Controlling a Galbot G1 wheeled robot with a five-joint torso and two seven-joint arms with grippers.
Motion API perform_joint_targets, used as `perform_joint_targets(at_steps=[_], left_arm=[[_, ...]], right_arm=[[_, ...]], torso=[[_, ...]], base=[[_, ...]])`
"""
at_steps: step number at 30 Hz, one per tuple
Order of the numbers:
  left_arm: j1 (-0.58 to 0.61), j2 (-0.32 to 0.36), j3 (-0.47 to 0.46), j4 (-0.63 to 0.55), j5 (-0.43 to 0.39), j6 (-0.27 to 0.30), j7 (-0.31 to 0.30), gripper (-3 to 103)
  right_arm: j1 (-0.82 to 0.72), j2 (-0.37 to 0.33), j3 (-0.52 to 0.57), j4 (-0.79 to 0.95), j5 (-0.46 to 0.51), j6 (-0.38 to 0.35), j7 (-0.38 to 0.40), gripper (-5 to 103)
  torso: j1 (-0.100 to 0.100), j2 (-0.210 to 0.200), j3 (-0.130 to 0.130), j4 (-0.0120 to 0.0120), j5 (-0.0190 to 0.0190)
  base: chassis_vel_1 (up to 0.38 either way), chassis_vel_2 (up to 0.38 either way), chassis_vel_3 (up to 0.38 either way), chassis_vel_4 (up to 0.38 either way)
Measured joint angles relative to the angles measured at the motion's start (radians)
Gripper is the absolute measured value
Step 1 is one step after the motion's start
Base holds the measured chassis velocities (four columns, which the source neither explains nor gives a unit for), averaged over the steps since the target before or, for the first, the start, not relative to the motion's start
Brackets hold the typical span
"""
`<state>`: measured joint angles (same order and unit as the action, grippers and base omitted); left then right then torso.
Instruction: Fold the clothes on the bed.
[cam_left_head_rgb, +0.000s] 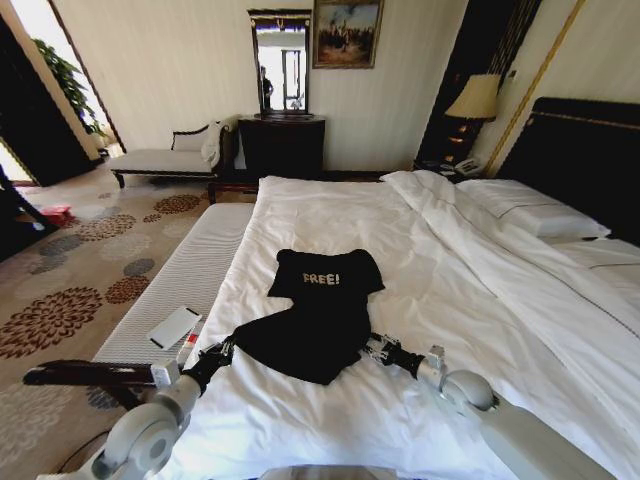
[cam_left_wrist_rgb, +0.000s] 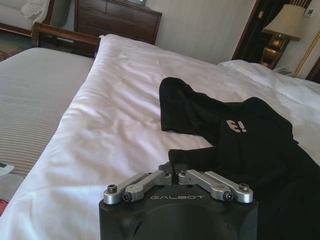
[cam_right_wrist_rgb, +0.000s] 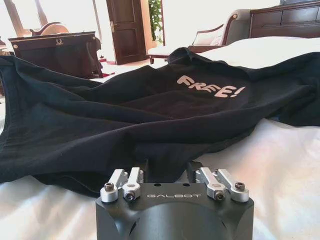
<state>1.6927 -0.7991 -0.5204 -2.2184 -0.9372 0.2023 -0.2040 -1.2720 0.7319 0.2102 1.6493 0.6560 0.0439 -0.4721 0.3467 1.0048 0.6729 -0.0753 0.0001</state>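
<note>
The clothes (cam_left_head_rgb: 320, 320) are one black top with white "FREE!" lettering, lying rumpled in the middle of the bed's white duvet (cam_left_head_rgb: 330, 220). My left gripper (cam_left_head_rgb: 228, 350) is at the top's near left edge. In the left wrist view that gripper (cam_left_wrist_rgb: 174, 169) has its jaws drawn together on the edge of the clothes (cam_left_wrist_rgb: 240, 145). My right gripper (cam_left_head_rgb: 372, 346) is at the near right edge. In the right wrist view it (cam_right_wrist_rgb: 169, 167) stands open, its dark fingers (cam_right_wrist_rgb: 192, 167) reaching into the hem of the clothes (cam_right_wrist_rgb: 150, 110).
A grey striped bench (cam_left_head_rgb: 190, 270) runs along the bed's left side, with a white flat device (cam_left_head_rgb: 173, 327) on it and a dark wooden rail (cam_left_head_rgb: 80, 373) at its near end. Pillows (cam_left_head_rgb: 540, 210) and the dark headboard (cam_left_head_rgb: 590, 150) are at the right. A chaise (cam_left_head_rgb: 165, 160) and a dresser (cam_left_head_rgb: 282, 145) stand by the far wall.
</note>
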Motion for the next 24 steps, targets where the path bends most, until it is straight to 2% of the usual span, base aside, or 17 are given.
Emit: perform_joint_targets(at_steps=[2, 3, 4, 7, 14, 20, 22, 24], left_arm=[[0.000, 0.000, 0.000, 0.000, 0.000, 0.000, 0.000, 0], [-0.004, -0.002, 0.001, 0.002, -0.001, 0.000, 0.000, 0], [-0.006, -0.006, 0.003, 0.006, -0.001, 0.000, 0.001, 0], [-0.004, -0.008, 0.003, 0.008, -0.002, 0.000, 0.002, 0], [0.012, -0.009, -0.007, -0.010, -0.001, -0.002, 0.006, 0], [0.094, -0.014, -0.030, -0.045, 0.039, -0.018, 0.036, 0], [0.143, -0.035, -0.041, -0.059, 0.058, -0.027, 0.049, 0], [0.156, -0.043, -0.043, -0.063, 0.065, -0.029, 0.052, 0]], right_arm=[[0.000, 0.000, 0.000, 0.000, 0.000, 0.000, 0.000, 42], [-0.003, 0.001, 0.000, -0.002, 0.000, 0.002, -0.005, 37], [-0.012, 0.003, 0.008, -0.002, 0.000, 0.006, -0.012, 20], [-0.015, 0.003, 0.014, 0.003, 0.000, 0.007, -0.012, 4], [-0.015, -0.018, 0.030, 0.019, -0.003, 0.008, -0.010, 0], [-0.047, -0.087, 0.093, 0.053, -0.004, 0.008, -0.013, 0], [-0.086, -0.131, 0.146, 0.070, -0.018, 0.015, -0.027, 0], [-0.095, -0.141, 0.157, 0.073, -0.023, 0.018, -0.033, 0]], torso=[[0.000, 0.000, 0.000, 0.0000, 0.0000], [0.000, 0.000, 0.000, 0.0000, -0.0001], [0.000, 0.000, 0.000, -0.0001, -0.0001], [0.000, 0.000, 0.000, -0.0001, 0.0000], [0.000, 0.000, 0.000, -0.0001, 0.0001], [0.000, 0.000, 0.000, 0.0000, 0.0002], [0.000, 0.000, 0.000, -0.0001, -0.0001], [0.000, 0.000, 0.000, -0.0001, 0.0000]], base=[[0.000, 0.000, 0.000, 0.000], [0.000, 0.000, 0.000, 0.000], [0.000, 0.000, 0.000, 0.000], [0.000, 0.000, 0.000, 0.000], [0.000, 0.000, 0.000, 0.000], [0.000, 0.000, 0.000, 0.000], [0.000, 0.000, 0.000, 0.000], [0.000, 0.000, 0.000, 0.000]])
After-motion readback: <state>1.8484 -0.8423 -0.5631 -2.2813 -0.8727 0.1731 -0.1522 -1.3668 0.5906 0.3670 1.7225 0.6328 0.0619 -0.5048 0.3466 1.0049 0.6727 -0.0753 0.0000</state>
